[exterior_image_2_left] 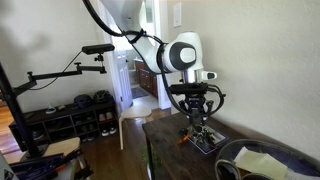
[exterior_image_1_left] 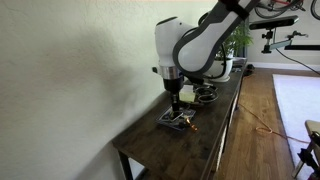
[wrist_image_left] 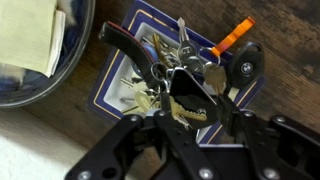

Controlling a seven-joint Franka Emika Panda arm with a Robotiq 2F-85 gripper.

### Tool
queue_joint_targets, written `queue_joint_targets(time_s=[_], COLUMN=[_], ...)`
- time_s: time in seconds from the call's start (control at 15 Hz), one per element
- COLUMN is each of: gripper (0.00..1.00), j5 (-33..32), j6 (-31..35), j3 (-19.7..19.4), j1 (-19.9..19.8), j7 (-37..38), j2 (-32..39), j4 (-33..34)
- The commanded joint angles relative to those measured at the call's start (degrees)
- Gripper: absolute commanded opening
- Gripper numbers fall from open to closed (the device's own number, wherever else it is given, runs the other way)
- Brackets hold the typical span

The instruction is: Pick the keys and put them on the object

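— Where were the keys (wrist_image_left: 178,88) just then?

— Lying on the object (wrist_image_left: 118,88), about the middle of the wrist view, spilling over the edge of its pale patterned top. The bunch ran slantwise, from the orange tag (wrist_image_left: 232,38) at the upper right down toward the lower left.

— And the jaws?

— They came in from the bottom edge of that frame, straight over the bunch, one to each side of it. In an exterior view the arm (exterior_image_1_left: 185,45) stood upright over the same spot on the desk (exterior_image_1_left: 145,145).

— Clenched on them, or let go?

— I couldn't tell. They looked part-way apart, but the keys were so crowded in between that I couldn't say whether any metal was pinched.

— So what did the next move hang on?

— On the keys sitting directly under the jaws, not off to a side. To my mind the placing looked as good as done. A straight rise would have cleared them, whereas any sideways drift risked dragging the bunch toward the dish (wrist_image_left: 88,45) at the upper left.
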Motion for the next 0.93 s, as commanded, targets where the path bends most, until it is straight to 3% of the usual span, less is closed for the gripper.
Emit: queue_joint_targets(time_s=[0.0,0.2,0.87], gripper=[0.83,1.0,1.0], j5=[-0.13,0.84,10.45], j6=[0.35,-0.03,-7.1], j3=[0.24,1.09,5.32], j1=[0.4,0.31,0.68], j7=[1.12,0.64,1.83], j2=[-2.8,-3.8,-8.5], j4=[-2.0,-2.45,-3.05])
